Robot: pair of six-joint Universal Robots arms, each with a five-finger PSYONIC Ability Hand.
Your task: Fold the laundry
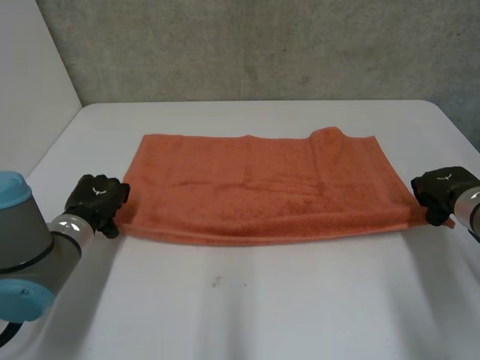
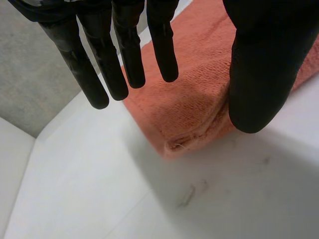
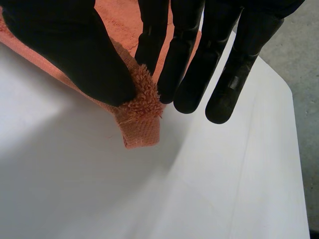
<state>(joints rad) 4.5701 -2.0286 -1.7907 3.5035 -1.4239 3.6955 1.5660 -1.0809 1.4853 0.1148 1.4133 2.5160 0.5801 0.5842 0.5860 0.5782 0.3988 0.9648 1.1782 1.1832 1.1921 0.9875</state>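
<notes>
Surface: a white table (image 1: pixel 247 300) is carrying the work, its top showing a few faint scuffs toward the near side.
Room: a grey wall (image 1: pixel 262 45) is running behind the table's far edge, and a white panel (image 1: pixel 30 67) is standing at the far left.
Towel place: the orange towel (image 1: pixel 255 187) is lying across the middle of the table, its long side running left to right, between the two hands.
Left hand: the left hand (image 1: pixel 96 199) is sitting at the towel's near left corner. Its fingers (image 2: pixel 124 55) are hanging straight, spread away from the thumb and gripping nothing, while the corner is lying flat on the table under them.
Right hand: the right hand (image 1: pixel 437 191) is sitting at the near right corner, pinching it between the thumb (image 3: pixel 75 55) and one finger. The other fingers are reaching straight alongside, and the corner's tip is poking out past the pinch.
Towel look: it is lying folded double, two layers showing along the near edge. A small hump is rising on the far edge, right of the middle. The terry pile is creasing lightly, and a flat woven band is finishing the right end.
</notes>
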